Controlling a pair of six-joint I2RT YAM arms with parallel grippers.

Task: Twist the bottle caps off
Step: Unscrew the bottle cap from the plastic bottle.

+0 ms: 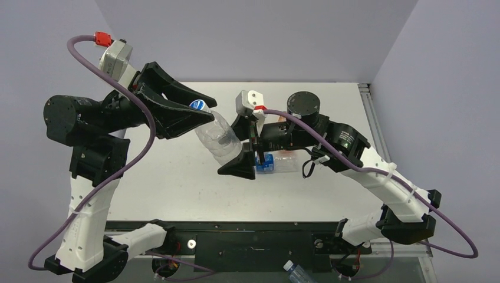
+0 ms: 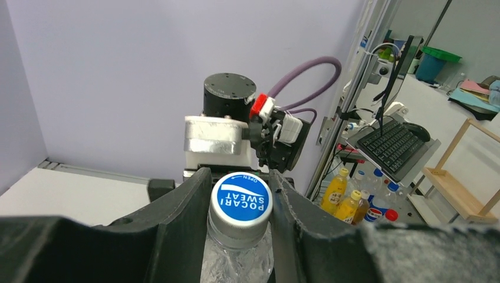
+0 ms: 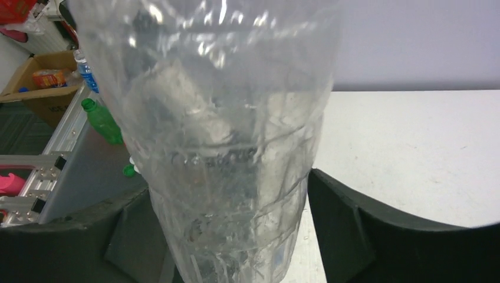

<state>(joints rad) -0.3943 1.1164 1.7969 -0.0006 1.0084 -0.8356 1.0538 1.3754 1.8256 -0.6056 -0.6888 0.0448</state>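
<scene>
Nothing is unscrewed yet: the blue cap [image 2: 240, 199] sits on the clear bottle [image 3: 230, 147], pinched by the left gripper [image 2: 240, 184]. The right gripper [image 3: 236, 236] straddles its body, grip unclear.

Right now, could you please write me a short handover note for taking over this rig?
The left gripper is shut on the blue cap of the clear bottle, which is tilted.
The right gripper has a finger on either side of that bottle's lower body; I can't tell whether it grips.
Done: the cap is grasped but sits on the neck, not off yet.
Left: twist it off, then see to the blue-labelled bottle lying on the table; its cap is hidden.
</scene>
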